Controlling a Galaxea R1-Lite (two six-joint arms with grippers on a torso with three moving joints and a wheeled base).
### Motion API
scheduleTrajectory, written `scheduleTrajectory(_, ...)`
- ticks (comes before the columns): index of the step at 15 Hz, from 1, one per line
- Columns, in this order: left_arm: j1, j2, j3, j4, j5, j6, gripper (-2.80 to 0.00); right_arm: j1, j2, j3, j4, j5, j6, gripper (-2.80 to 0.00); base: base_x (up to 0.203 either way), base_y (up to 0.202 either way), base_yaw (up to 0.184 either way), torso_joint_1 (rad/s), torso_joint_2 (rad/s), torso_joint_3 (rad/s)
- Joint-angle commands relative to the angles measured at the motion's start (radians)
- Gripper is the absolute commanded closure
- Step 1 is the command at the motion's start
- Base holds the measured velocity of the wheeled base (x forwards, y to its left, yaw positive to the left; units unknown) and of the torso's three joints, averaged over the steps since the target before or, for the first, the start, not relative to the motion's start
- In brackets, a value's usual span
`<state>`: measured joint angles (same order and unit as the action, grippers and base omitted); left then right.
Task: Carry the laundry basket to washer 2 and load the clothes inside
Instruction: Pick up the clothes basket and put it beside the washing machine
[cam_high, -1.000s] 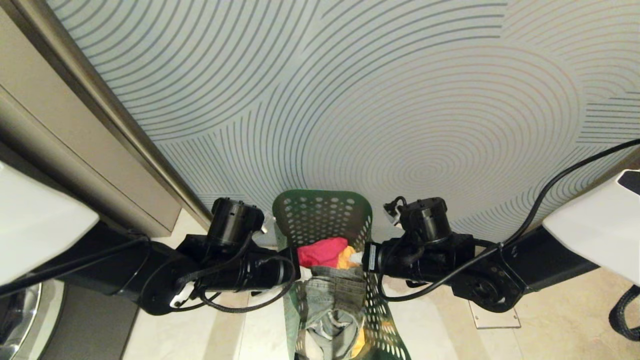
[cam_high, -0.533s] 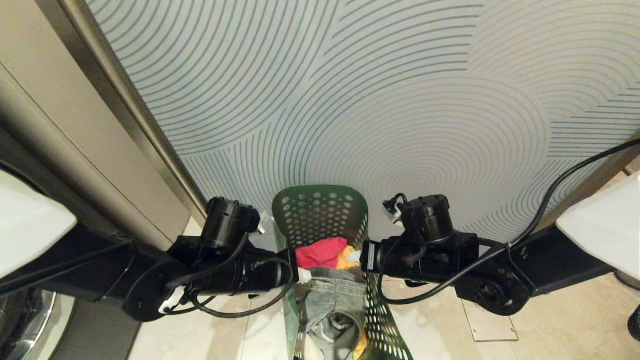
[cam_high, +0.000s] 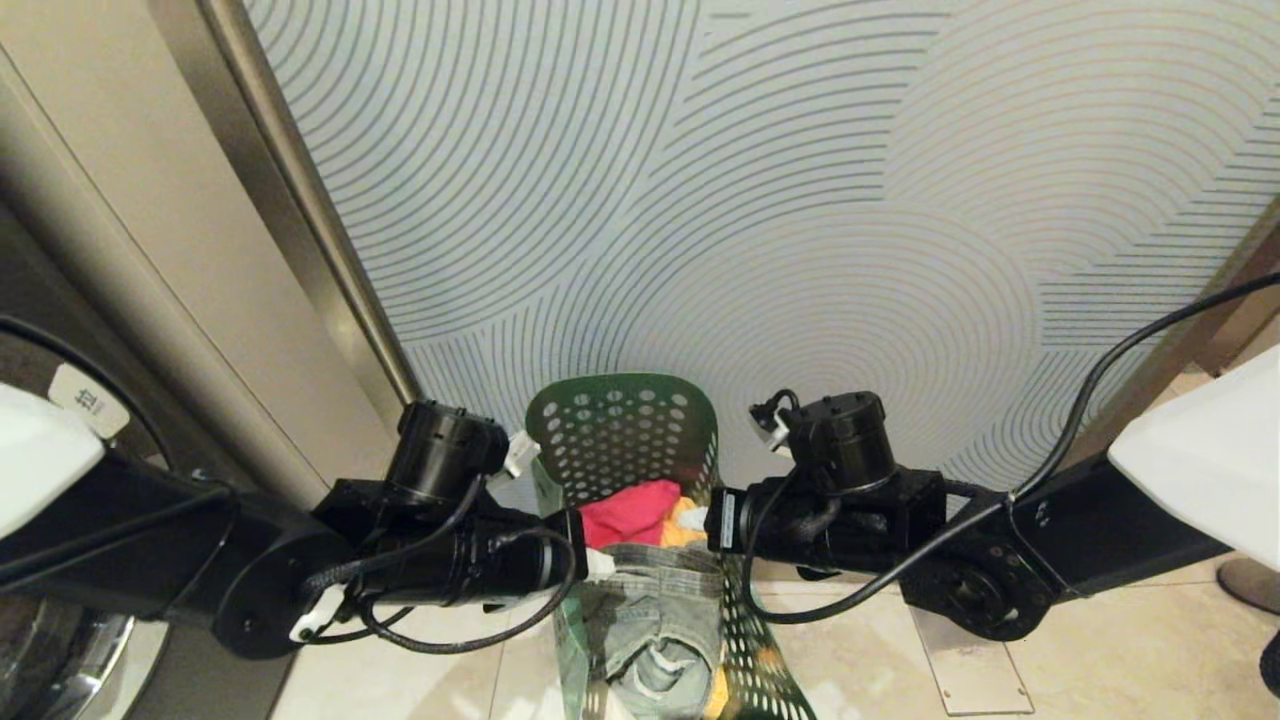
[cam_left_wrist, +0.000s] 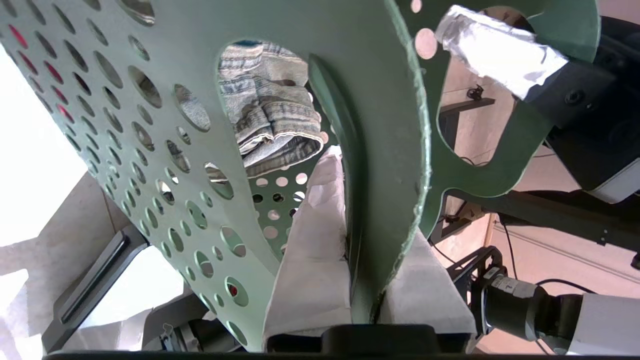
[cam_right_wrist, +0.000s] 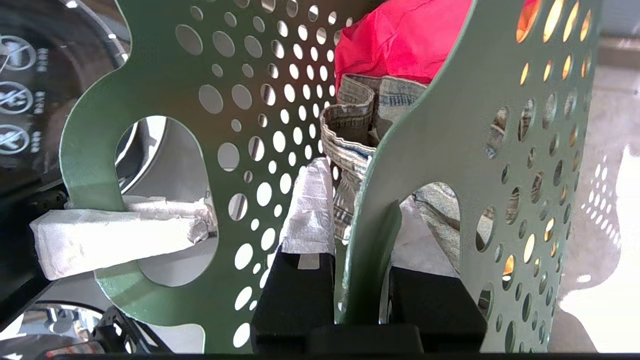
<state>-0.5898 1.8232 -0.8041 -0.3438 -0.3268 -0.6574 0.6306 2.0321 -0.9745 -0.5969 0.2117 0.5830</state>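
The dark green perforated laundry basket (cam_high: 620, 440) hangs between my two arms, off the floor. The clothes lie inside: a red garment (cam_high: 630, 510), an orange-yellow piece and faded denim (cam_high: 650, 610). My left gripper (cam_high: 598, 565) is shut on the basket's rim (cam_left_wrist: 380, 200) beside one handle cut-out, its taped fingers (cam_left_wrist: 310, 260) pressing either side. My right gripper (cam_high: 705, 520) is shut on the opposite rim (cam_right_wrist: 370, 240) in the same way. A washer's chrome-rimmed door (cam_high: 60, 670) shows at the lower left. Its number label is out of view, so I cannot tell whether it is washer 2.
A wall panel with curved line patterns (cam_high: 800, 200) stands close ahead. A beige cabinet with a metal edge strip (cam_high: 300, 200) runs along the left. A metal floor plate (cam_high: 965, 670) lies in the tiled floor at the right.
The whole view has swung: the metal strip and wall pattern have shifted across the picture, so the camera has turned. Both grippers stay shut on the basket, which moves with them.
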Motion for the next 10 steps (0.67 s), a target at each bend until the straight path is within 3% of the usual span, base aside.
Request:
scheduleTrajectory(1,-0.001,-0.007,0.001,-0.003,-0.001,-0.003,0.00,0.003,-0.001,-0.001,-0.004,0.002,0.003,0.00,0.000,0.000,0.000,0.002,0.00,0.201)
scheduleTrajectory(10,-0.017,0.001,0.002,-0.005,-0.001,-0.002,0.00,0.004,0.000,0.013,-0.012,0.003,0.003,0.00,0.000,0.000,0.000,0.001,0.00,0.205)
